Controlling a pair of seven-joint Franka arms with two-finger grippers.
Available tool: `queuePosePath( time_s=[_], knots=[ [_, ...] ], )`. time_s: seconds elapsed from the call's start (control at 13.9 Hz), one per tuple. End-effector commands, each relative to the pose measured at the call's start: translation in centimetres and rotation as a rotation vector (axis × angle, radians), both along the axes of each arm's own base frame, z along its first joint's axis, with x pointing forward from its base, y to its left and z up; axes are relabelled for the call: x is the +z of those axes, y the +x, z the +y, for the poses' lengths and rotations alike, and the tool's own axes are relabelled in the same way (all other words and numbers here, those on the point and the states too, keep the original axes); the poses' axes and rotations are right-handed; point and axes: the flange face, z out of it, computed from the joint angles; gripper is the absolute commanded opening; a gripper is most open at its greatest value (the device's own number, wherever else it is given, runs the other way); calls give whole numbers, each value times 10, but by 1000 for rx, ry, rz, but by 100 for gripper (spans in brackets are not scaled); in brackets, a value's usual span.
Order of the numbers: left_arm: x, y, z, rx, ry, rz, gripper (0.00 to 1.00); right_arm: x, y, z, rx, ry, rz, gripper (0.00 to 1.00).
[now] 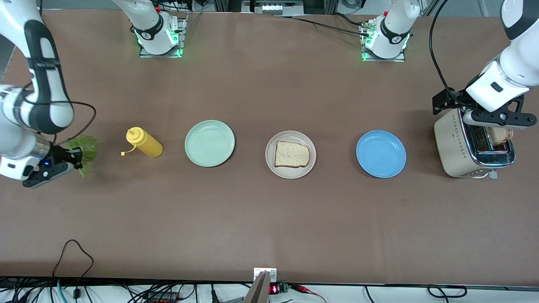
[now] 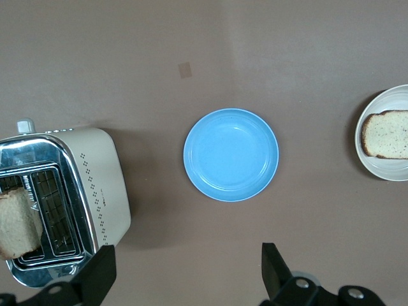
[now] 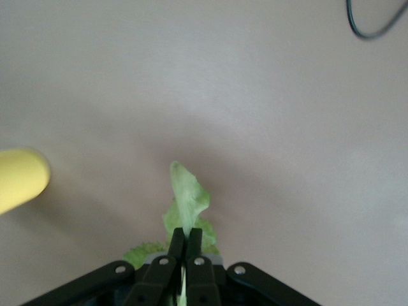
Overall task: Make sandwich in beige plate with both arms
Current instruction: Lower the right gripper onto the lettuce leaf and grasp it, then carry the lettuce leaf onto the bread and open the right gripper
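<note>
One bread slice (image 1: 292,154) lies in the beige plate (image 1: 270,154) at the table's middle; both also show in the left wrist view, the slice (image 2: 387,134) on the plate (image 2: 382,172). A second bread slice (image 1: 501,135) stands in the toaster (image 1: 457,147), seen too in the left wrist view (image 2: 18,223). My left gripper (image 1: 496,122) hangs over the toaster, open and empty (image 2: 186,271). My right gripper (image 1: 78,160) is shut on a ruffled green lettuce leaf (image 1: 86,150) above the table at the right arm's end; the right wrist view shows the leaf (image 3: 185,197) pinched in the gripper (image 3: 185,237).
A yellow squeeze bottle (image 1: 144,142) lies beside the lettuce, then a mint-green plate (image 1: 209,143). A blue plate (image 1: 381,153) sits between the beige plate and the toaster (image 2: 95,185). Cables run along the table's near edge.
</note>
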Motion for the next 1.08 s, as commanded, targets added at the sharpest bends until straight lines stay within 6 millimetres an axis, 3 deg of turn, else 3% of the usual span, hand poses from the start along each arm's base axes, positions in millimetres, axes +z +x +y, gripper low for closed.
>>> queuePosePath(
  time_s=[0.0,0.22,0.5,0.65,0.86,1.01],
  knots=[
    [4,0,1,-14,-15,3,100,58,6,31,160,12,55,0],
    [3,0,1,-14,-15,3,100,112,14,86,405,33,59,0],
    [3,0,1,-14,-16,3,100,145,13,171,643,138,3,0],
    [3,0,1,-14,-15,3,100,148,11,218,733,220,-29,0],
    [3,0,1,-14,-15,3,100,152,-4,320,847,305,-74,0],
    [3,0,1,-14,-16,3,100,126,-6,380,854,349,-93,0]
  ],
)
